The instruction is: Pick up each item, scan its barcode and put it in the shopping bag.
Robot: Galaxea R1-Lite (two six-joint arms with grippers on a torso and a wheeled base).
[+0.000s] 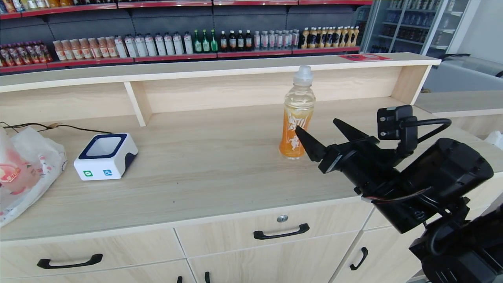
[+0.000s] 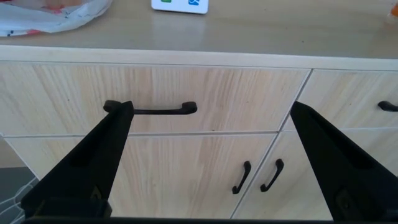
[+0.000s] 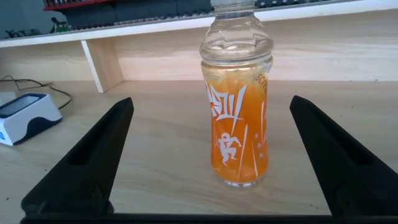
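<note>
Your left gripper (image 2: 208,111), jaws apart, sits low before the drawers (image 2: 205,93), well left of the bottle (image 1: 297,118), likely parked clear. The bag (image 1: 23,173) and scanner (image 1: 105,156) lie on the counter (image 1: 220,173) left of the bottle, ready to receive it. Your right gripper (image 1: 316,126), spread wide, faces the upright bottle just beyond it, lined up to grasp.

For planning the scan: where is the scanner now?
In the head view the scanner sits on the counter, robot's left side, just right of the shopping bag and far left of the orange bottle.
</note>
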